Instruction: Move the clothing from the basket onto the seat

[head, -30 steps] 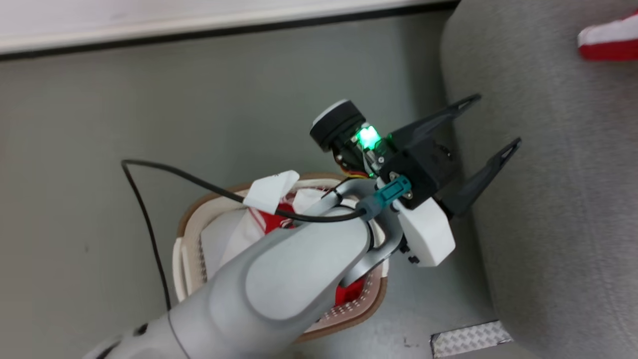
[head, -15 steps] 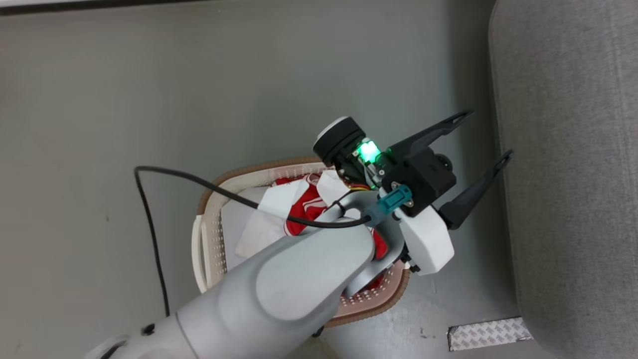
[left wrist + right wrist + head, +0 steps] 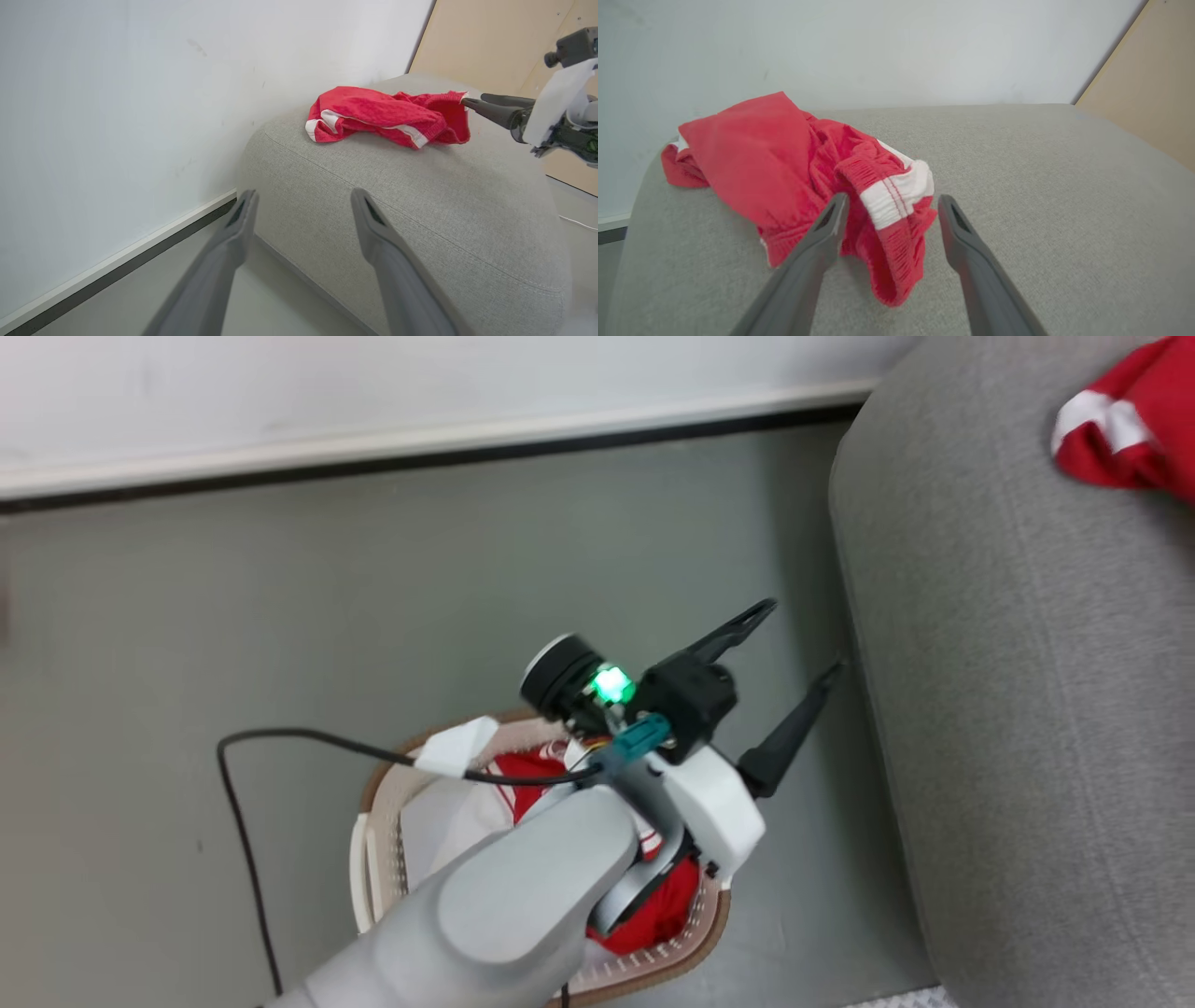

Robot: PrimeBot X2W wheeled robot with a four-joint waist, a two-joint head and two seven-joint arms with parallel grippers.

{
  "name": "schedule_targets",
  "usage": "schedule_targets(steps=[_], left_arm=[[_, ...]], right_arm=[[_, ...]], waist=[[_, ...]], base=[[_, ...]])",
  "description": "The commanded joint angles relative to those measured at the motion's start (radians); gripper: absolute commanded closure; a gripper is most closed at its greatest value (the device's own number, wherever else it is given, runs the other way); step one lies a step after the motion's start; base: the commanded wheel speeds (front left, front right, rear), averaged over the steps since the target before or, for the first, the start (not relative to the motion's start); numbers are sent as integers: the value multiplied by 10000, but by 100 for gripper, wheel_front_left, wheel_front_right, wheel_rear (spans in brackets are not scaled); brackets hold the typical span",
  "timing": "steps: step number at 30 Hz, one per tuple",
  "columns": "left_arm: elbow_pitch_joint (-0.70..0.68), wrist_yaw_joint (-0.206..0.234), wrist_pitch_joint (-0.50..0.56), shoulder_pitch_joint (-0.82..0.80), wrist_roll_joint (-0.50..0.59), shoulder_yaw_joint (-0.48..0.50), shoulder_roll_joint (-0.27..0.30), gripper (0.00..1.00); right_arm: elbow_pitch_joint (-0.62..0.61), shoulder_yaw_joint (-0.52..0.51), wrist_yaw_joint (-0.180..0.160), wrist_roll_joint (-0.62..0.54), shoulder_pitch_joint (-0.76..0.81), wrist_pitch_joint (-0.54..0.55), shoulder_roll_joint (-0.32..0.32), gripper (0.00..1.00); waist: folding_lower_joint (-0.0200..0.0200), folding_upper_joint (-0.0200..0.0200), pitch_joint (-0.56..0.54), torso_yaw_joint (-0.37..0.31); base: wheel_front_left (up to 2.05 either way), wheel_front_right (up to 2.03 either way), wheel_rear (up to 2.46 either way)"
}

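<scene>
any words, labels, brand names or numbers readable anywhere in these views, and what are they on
None: no text can be read in any view.
White tag on the black cable: blank, no print showing.
Red garment on the seat: white trim only, no lettering visible.
Basket: no label on the rim or wall that shows.

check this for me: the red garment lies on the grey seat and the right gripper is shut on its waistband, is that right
Not quite. The red garment does lie on the grey seat, but the right gripper is open, not shut on it. The right wrist view shows its two fingers standing wide apart.
</scene>
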Motion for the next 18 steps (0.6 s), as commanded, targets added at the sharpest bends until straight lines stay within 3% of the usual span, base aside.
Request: schedule_targets(steps=[1, 8, 18], left_arm=[[49, 83, -108, 397, -249, 96, 195, 0], [34, 427, -353, 1509, -720, 389, 641, 0], [-405, 1169, -648, 3597, -1316, 1141, 1472, 0]], right_arm=[[-260, 141, -24, 95, 641, -33, 145, 0], [-1457, 350, -24, 342, 2134, -33, 545, 0], [-4087, 517, -24, 143, 4271, -34, 1245, 0]], waist=[[0, 0, -657, -186], [0, 0, -1756, -290], [0, 0, -3369, -149]], base=[[0, 0, 0], [0, 0, 0], [0, 0, 0]])
